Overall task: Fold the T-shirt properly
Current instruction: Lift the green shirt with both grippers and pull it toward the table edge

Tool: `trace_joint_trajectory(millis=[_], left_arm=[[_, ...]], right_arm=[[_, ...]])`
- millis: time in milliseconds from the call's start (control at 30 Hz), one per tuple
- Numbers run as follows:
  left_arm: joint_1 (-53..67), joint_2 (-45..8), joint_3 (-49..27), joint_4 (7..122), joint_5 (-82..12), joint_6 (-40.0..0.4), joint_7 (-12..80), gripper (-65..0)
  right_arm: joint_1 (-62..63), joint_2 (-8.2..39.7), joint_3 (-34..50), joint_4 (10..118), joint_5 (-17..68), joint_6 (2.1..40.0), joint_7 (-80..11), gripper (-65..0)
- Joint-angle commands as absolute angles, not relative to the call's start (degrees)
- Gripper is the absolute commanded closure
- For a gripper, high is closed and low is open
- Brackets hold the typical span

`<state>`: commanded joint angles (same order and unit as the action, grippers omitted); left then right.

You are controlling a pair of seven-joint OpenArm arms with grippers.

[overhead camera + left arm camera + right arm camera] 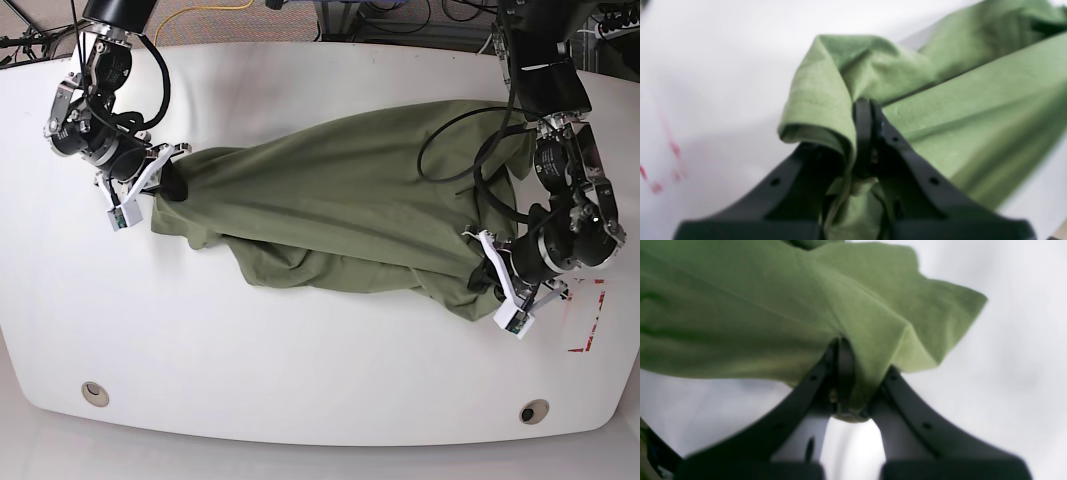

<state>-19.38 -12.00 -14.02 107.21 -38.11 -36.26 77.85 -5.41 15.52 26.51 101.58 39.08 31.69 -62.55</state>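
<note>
The olive-green T-shirt [340,200] hangs stretched between both arms above the white table [300,360], sagging in wrinkles toward the front. In the base view my left gripper [482,277] is shut on a bunched corner at the right. Up close, the cloth [940,110] is pinched between the left gripper's black fingers [864,133]. My right gripper [165,172] is shut on the shirt's left end. Its wrist view shows the fabric [773,313] clamped between the right gripper's fingers [843,373], with a flap spreading to the right.
Red tape marks [590,320] lie on the table near the right edge, also showing blurred red marks [663,166] in the left wrist view. Two round holes [95,392] sit near the front edge. Cables [210,12] lie on the floor behind the table.
</note>
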Motion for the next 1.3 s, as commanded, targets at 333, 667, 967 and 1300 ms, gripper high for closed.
trace_joint_trajectory(millis=[333, 667, 967, 1300], left_arm=[[-22.29, -16.31, -22.29, 109.67, -51.38, -39.43, 80.0, 0.0], [-30.29, -18.77, -24.04, 107.65, -54.02, -39.52, 80.0, 0.0], [-42.24, -18.59, -23.96, 101.23, -53.67, -39.08, 80.0, 0.0], [-56.31, -18.59, -23.96, 93.93, -48.57, -39.08, 80.0, 0.0]], right_arm=[[-0.04, 17.45, 26.51, 101.58, 39.08, 28.09, -62.73, 0.0], [9.89, 21.49, 26.42, 97.89, 39.25, 28.18, -62.81, 0.0], [23.25, 25.98, 25.98, 92.0, 39.34, 28.44, -62.99, 0.0], [42.42, 33.01, 19.21, 84.35, 39.6, 28.53, -62.99, 0.0]])
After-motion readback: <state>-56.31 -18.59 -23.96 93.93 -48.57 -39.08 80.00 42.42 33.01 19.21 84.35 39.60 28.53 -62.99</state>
